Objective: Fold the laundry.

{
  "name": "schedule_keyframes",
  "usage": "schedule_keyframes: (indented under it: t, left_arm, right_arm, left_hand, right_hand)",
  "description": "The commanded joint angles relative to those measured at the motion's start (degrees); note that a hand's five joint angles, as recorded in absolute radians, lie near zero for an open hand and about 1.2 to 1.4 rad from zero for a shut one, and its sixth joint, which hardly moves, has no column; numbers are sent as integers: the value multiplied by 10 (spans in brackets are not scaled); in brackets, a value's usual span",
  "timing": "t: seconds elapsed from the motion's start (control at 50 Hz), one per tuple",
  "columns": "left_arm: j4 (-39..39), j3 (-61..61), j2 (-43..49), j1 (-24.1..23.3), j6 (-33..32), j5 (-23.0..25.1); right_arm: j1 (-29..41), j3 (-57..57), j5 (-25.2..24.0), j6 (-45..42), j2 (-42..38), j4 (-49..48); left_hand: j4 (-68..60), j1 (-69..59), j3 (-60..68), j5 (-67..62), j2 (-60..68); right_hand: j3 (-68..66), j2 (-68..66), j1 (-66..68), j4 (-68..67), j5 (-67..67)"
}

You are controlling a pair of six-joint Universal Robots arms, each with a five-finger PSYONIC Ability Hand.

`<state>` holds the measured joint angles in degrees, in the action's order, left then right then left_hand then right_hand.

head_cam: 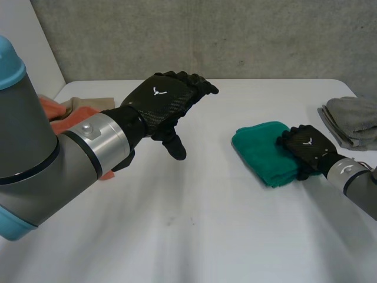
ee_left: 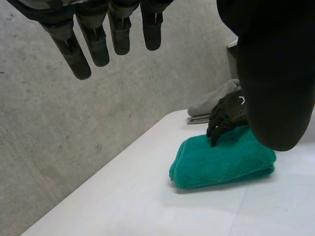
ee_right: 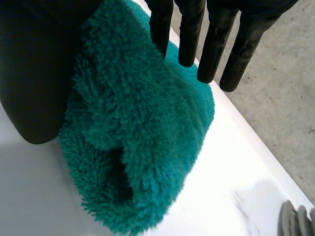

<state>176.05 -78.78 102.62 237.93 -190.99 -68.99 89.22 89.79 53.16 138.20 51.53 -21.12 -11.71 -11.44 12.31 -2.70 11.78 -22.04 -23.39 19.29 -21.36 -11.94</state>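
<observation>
Since the green towel (head_cam: pixel 259 147) lies folded on the white table (head_cam: pixel 194 236) near its right end, under the straight fingers of the right hand (head_cam: pixel 306 146), folding seems done; next it probably needs gripping and carrying to the grey stack (head_cam: pixel 353 121) just beside. The left hand (head_cam: pixel 165 100) hovers relaxed and empty, with unfolded orange and beige laundry (head_cam: pixel 70 109) beside its arm and a grey concrete wall (head_cam: pixel 235 35) behind.
</observation>
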Motion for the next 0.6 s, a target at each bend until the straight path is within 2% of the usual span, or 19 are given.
schedule_keyframes:
  t: [0.02, 0.08, 0.1, 0.14, 0.3, 0.48, 0.6]
  left_arm:
    - [0, -1, 0, 1, 0, 0]
    - [0, 0, 0, 1, 0, 0]
    - [0, -1, 0, 1, 0, 0]
    - [0, 0, 0, 1, 0, 0]
    - [0, 0, 0, 1, 0, 0]
    - [0, 0, -1, 3, 0, 0]
    - [0, -1, 0, 2, 0, 0]
  right_arm:
    - [24, -35, 2, 15, -27, 2]
    - [25, -44, 1, 27, -32, 2]
    - [26, -53, 1, 35, -34, -1]
    - [26, -66, 4, 44, -35, -2]
    - [25, -159, 43, 99, -38, -21]
    - [18, -260, 57, 224, -13, -185]
    - [-16, -334, 58, 305, -38, -235]
  left_hand:
    - [-7, -10, 1, 3, 6]
    - [-9, -11, 3, 1, 8]
    - [-9, -11, 3, 1, 8]
    - [-9, -11, 3, 1, 8]
    - [-9, -11, 3, 1, 8]
    - [-9, -11, 3, 1, 8]
    - [-9, -11, 3, 1, 8]
  right_hand:
    - [-189, -176, 217, -196, -190]
    - [-383, -369, 410, -389, -384]
    - [-498, -485, 526, -505, -499]
    - [-579, -566, 607, -586, -580]
    - [-580, -566, 607, -586, -581]
    - [-580, -566, 607, -586, -581]
    - [-580, -566, 607, -586, -581]
